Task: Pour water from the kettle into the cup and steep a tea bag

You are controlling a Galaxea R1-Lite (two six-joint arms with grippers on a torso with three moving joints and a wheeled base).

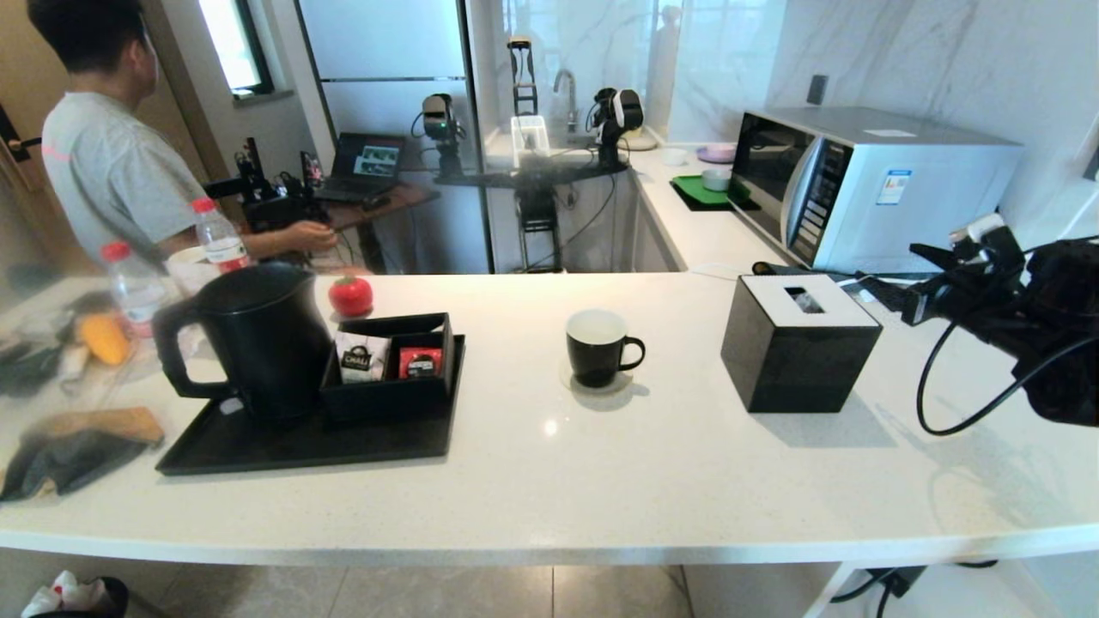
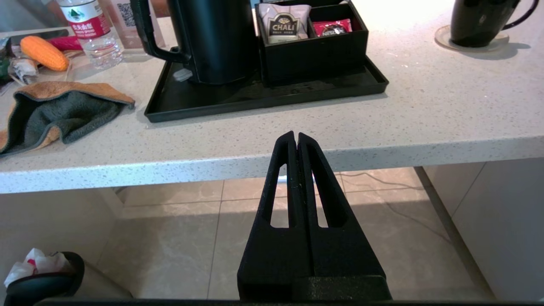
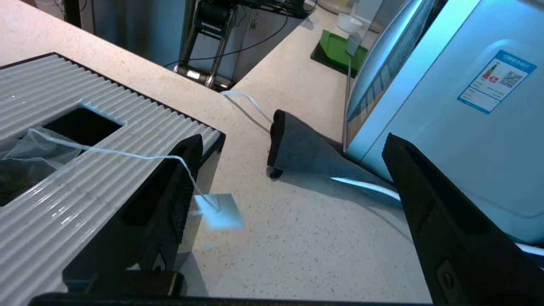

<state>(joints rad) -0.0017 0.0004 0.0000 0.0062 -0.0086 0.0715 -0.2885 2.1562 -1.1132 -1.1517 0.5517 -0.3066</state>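
Observation:
The black kettle (image 1: 258, 339) stands on a black tray (image 1: 300, 446) at the left; the left wrist view also shows the kettle (image 2: 212, 38). The black cup (image 1: 598, 347), white inside, sits on a coaster mid-counter. The tea bag (image 3: 17, 157) lies in the opening of a black box with a ribbed white top (image 1: 798, 339). Its string runs across one finger of my right gripper (image 3: 293, 170), and the white tag (image 3: 219, 211) hangs between the wide-open fingers. In the head view the right gripper (image 1: 920, 283) is just right of the box. My left gripper (image 2: 296, 137) is shut and empty, below the counter's front edge.
A compartment box on the tray holds a CHALI packet (image 1: 361, 359) and a red packet (image 1: 419, 362). A microwave (image 1: 867, 184) and a grey cloth (image 3: 301, 153) lie behind the right gripper. Bottles, a cloth (image 2: 59, 112) and a corn cob crowd the left end. A person stands at back left.

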